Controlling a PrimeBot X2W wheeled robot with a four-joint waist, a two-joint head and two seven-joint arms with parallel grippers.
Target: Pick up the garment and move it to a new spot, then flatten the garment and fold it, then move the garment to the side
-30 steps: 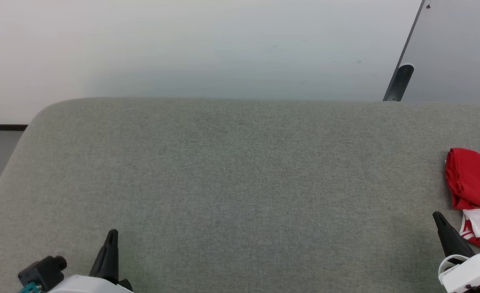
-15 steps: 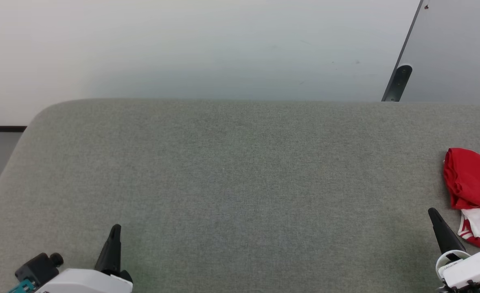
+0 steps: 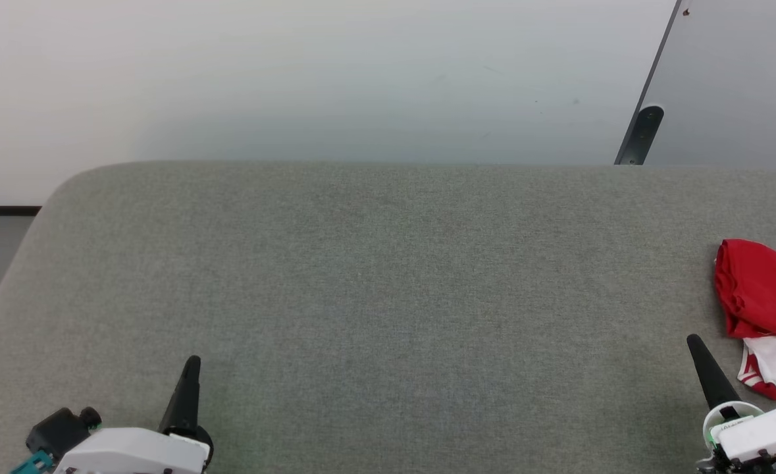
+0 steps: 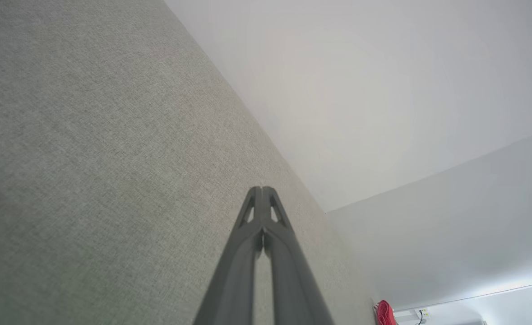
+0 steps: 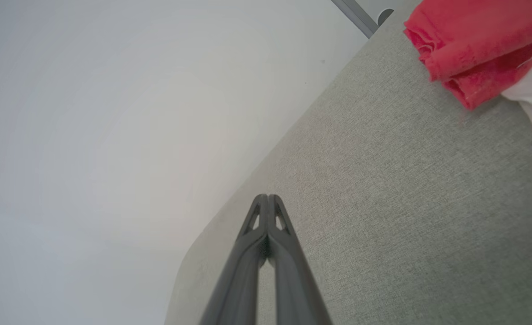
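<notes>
Head view: the largest thing is the broad grey tabletop (image 3: pixel 388 296), covered in felt-like fabric with rounded far corners, stretching ahead of both pincers and between them. Beyond their tips rises a plain white wall (image 3: pixel 295 79), with a slanted grey panel (image 3: pixel 736 79) far ahead of the right pincer.

The garment (image 3: pixel 759 289), a red jersey-style shirt with a white sleeve end and red-and-white striped trim, lies bunched in a compact bundle on the tabletop just beyond and outward of the right pincer (image 3: pixel 690 338), near it but apart. In the right wrist view it sits ahead and to the outer side of the fingers (image 5: pixel 469 36); in the left wrist view it is a small red scrap far off (image 4: pixel 385 313).

The left pincer (image 3: pixel 192 361) has its two long dark fingers pressed together on nothing, as its wrist view confirms (image 4: pixel 262 189). The right one is likewise pinched closed and empty (image 5: pixel 268 197).

Over the last second the whole picture has slid slightly left, so the camera has turned a little. Beyond that, both fingertips have crept forward and inward over the bare cloth, the right one edging away from the bundle. Since neither pincer reaches for the shirt, it looks already set aside, though the bundle is loose rather than crisply folded.
</notes>
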